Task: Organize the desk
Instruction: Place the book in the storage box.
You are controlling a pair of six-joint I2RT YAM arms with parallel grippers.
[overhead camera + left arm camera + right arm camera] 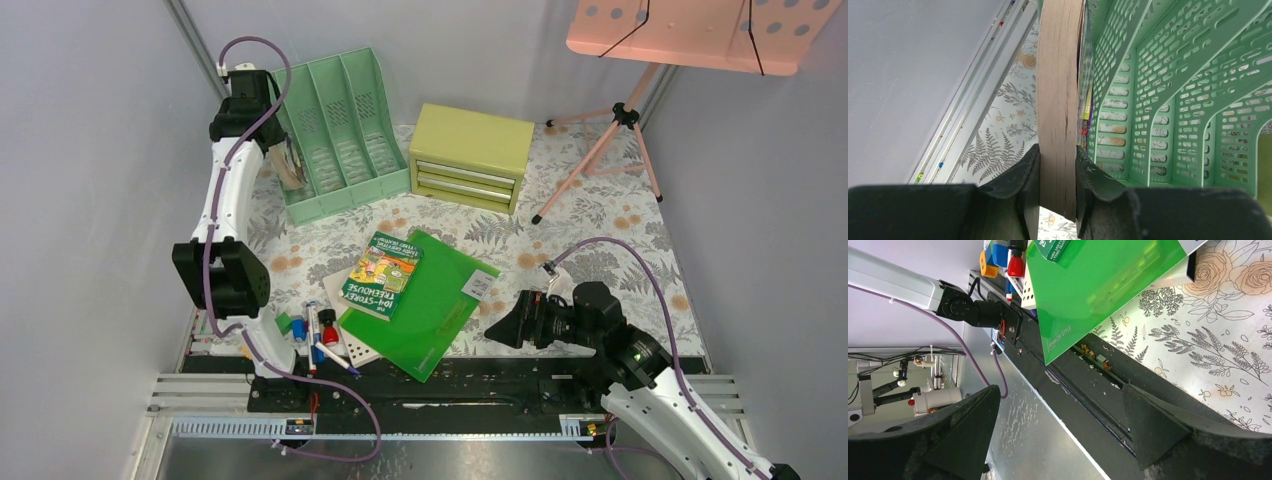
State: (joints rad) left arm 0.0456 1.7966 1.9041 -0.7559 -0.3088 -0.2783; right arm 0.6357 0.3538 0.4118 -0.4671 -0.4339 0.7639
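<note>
The fern-printed worktop point(600, 215) spreads out ahead of both arms. At its far left, the left pincer point(1058, 160) clamps an upright book point(1058, 85) at the green file rack point(1168, 100). Whether the book is inside a slot is unclear. The right pincer point(1060, 390) gapes wide and empty near a green folder point(1098, 285).
</note>
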